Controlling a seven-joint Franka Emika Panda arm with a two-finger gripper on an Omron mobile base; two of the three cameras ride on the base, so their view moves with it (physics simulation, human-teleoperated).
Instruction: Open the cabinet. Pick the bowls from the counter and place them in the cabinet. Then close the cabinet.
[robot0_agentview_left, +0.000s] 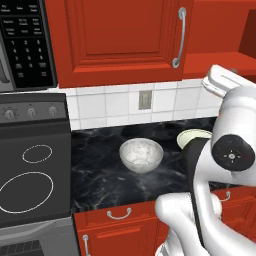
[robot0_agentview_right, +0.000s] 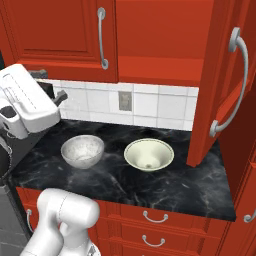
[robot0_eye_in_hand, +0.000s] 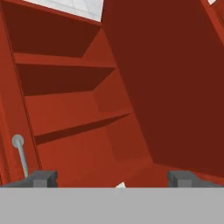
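Note:
The red cabinet (robot0_agentview_right: 155, 35) has its right door (robot0_agentview_right: 220, 75) swung open over the counter, while the left door (robot0_agentview_right: 60, 30) stays closed. In the hand view I see bare shelves (robot0_eye_in_hand: 74, 113) inside. The grey-white mottled bowl (robot0_agentview_right: 82, 150) and the cream bowl (robot0_agentview_right: 148, 154) sit upright side by side on the black marble counter (robot0_agentview_right: 190, 185). My arm partly covers the cream bowl (robot0_agentview_left: 192, 137) in the left base view. My gripper (robot0_eye_in_hand: 113, 178) hangs open and empty in front of the open cabinet, facing into it.
A dark stovetop (robot0_agentview_left: 30, 170) adjoins the counter on the left, with a microwave (robot0_agentview_left: 25, 40) above it. Red drawers (robot0_agentview_right: 155, 217) run under the counter. The open door's lower edge hangs well above the counter's right end. A wall outlet (robot0_agentview_right: 125, 100) sits in the tiled backsplash.

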